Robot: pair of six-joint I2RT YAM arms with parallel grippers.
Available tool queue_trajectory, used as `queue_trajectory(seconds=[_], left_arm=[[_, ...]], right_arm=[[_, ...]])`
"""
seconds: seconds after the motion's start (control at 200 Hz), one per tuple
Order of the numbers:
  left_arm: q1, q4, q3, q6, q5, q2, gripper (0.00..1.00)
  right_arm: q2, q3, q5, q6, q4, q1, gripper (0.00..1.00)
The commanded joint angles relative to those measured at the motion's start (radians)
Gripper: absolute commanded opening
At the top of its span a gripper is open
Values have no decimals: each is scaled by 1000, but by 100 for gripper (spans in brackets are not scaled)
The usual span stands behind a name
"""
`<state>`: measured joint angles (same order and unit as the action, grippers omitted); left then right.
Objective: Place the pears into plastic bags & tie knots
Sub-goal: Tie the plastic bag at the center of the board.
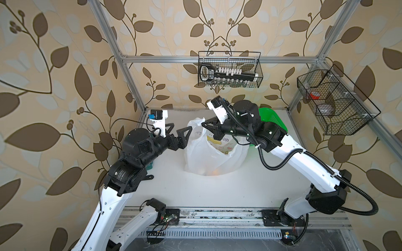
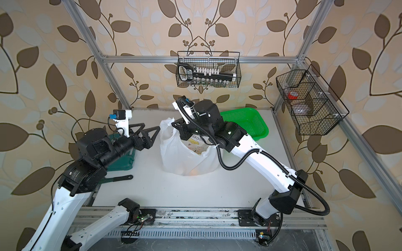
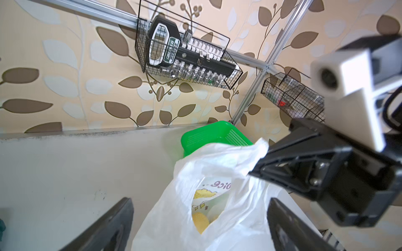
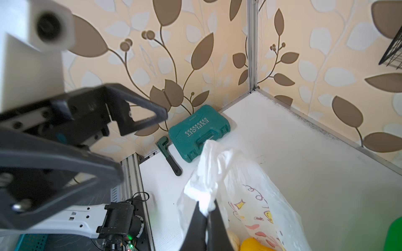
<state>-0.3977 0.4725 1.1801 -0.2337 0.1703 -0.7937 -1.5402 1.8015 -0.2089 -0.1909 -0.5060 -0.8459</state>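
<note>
right gripper (image 4: 206, 214) is clamped on one handle (image 4: 212, 171) of the bag (image 1: 208, 156), holding it up over the bag's far-left corner. left gripper (image 1: 181, 128) is wide open and holds nothing. it sits just beside the bag on its left, jaws aimed at it. pears (image 4: 254, 244) are inside, at the bottom. the bag stands mid-table, in front of the basket (image 2: 245, 121).

what the next move turns on, as we read it: the held handle runs roughly upright between the two grippers, and the left is the free one next to it. a knot needs the second handle, though, and we can't pick it out. the rim (image 1: 233, 152) sags under the right arm, away from the left gripper, so likely a reach across the mouth.

views: both wrist views show the pinch itself; the top views show just the tip against plastic. the left wrist view shows the bag between the left fingers (image 3: 104, 228) and fruit through the mouth. in both top views the fruit is only a faint tint.
</note>
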Motion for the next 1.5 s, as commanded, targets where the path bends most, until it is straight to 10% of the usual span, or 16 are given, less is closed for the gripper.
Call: queue_trajectory(seconds=[0.0, 0.465, 0.945, 1.085, 1.3, 1.41, 1.495], left_arm=[[6, -174, -86, 96, 60, -15, 97], [6, -450, -150, 123, 343, -30, 97], [6, -675, -194, 60, 352, -190, 95], [3, -829, -262, -29, 364, -249, 84], [2, -963, -341, -133, 337, -268, 31], [2, -928, -316, -129, 353, -272, 0], [2, -882, -293, -121, 382, -268, 0]], right_arm=[[16, 59, -30, -8, -6, 6, 0], [-28, 124, -34, -13, -34, 7, 0], [-40, 147, -69, -45, -10, 5, 0], [-27, 147, -60, -56, 14, 5, 0], [-1, 100, -53, -61, 42, 7, 0], [35, 52, -38, -49, 52, 24, 48], [111, -32, -33, -48, 86, 66, 69]])
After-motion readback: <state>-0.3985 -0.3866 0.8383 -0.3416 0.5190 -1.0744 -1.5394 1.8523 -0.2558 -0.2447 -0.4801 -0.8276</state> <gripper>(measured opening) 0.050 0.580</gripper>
